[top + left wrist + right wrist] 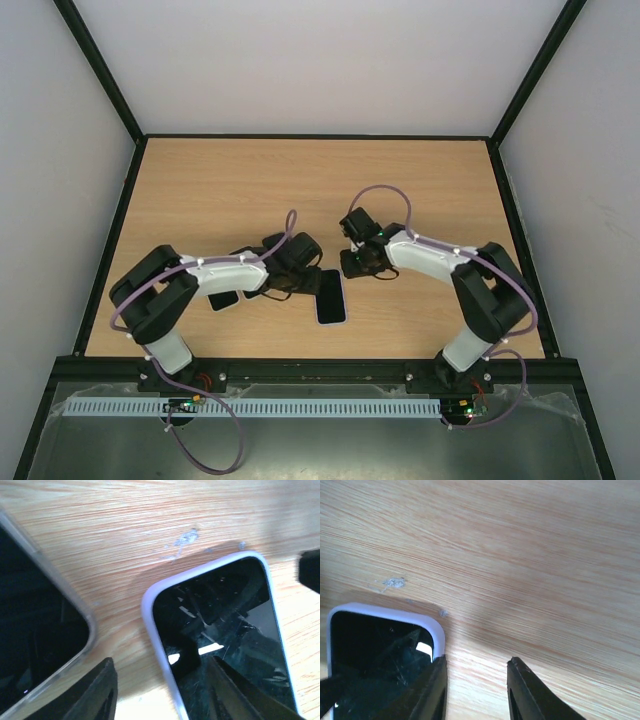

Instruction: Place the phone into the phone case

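Wood table [300, 180] — phone [331, 297] flat; left fingers [100, 692] apart.

One table [250, 180]. Two phone-like things: one phone [332, 297] with a purple rim, one dark flat thing [222, 299] with a clear rim. Two arms: left arm [225, 272], right arm [430, 255]. Two claws: left claw [170, 695], right claw [477, 692].

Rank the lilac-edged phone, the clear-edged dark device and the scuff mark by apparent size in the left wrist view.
1. lilac-edged phone
2. clear-edged dark device, though both are cropped by the frame, so that order is unsure
3. scuff mark, clearly smallest
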